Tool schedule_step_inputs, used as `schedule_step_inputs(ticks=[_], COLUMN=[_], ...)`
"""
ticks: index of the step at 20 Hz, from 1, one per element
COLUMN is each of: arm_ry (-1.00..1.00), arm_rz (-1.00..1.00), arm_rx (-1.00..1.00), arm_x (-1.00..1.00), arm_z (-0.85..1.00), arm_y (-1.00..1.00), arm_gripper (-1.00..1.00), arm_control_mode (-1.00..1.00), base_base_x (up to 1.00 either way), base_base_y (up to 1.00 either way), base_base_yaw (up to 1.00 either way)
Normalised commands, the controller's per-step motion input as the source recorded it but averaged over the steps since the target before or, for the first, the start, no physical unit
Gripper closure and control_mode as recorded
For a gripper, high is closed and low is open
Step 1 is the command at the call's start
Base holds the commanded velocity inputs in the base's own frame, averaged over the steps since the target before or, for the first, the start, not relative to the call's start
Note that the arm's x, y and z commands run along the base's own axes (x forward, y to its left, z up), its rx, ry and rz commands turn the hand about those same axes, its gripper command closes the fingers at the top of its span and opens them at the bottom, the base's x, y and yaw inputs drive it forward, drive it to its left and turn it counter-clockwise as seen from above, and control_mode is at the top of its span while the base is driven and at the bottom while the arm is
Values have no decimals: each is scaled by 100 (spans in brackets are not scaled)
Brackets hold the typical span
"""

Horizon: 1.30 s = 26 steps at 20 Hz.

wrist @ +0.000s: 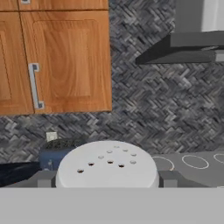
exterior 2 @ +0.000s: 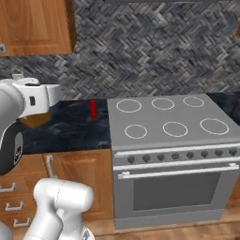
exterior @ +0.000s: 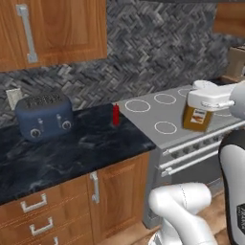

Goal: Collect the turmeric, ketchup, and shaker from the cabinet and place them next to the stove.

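My gripper [exterior: 206, 98] is shut on the turmeric [exterior: 197, 116], an amber jar with a white lid, and holds it in the air over the stove [exterior: 158, 112] as the left base view shows it. In the right base view the turmeric [exterior 2: 35, 120] hangs under the gripper [exterior 2: 40, 104] left of the stove [exterior 2: 168, 117]. The hand view has the jar's perforated white lid [wrist: 107, 168] between the fingertips [wrist: 43, 179]. The ketchup [exterior: 116, 115] [exterior 2: 93, 108] stands on the dark counter beside the stove. The cabinet [exterior: 62, 28] [wrist: 65, 61] has its doors closed. The shaker is the turmeric jar in my gripper.
A blue toaster [exterior: 44, 115] sits on the black counter [exterior: 72, 153] at the left. A range hood [wrist: 188, 48] hangs above the cooktop. Base drawers and a cupboard door [exterior: 119, 191] lie below the counter. A brown box [exterior: 235, 62] stands at the far right.
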Motion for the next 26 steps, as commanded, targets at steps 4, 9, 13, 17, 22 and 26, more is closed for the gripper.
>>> schedule_step_inputs(ticks=[4, 9, 13, 17, 22, 26], arm_ry=[0, 0, 10, 18, -2, -1], arm_rz=[0, 0, 15, 32, 28, 18], arm_rx=[0, 0, 1, 0, -1, -4], arm_x=[0, 0, 23, 48, 45, 68], arm_z=[0, 0, -50, -100, -94, -77], arm_y=[0, 0, -29, -61, -16, 20], arm_gripper=[100, 100, 100, 100, 100, 100], arm_control_mode=[100, 100, -100, -100, -100, -100], base_base_x=[72, 62, 25, 0, 0, 0], base_base_y=[-42, -53, -35, 0, 0, 0], base_base_yaw=[42, 33, 16, 0, 0, 0])
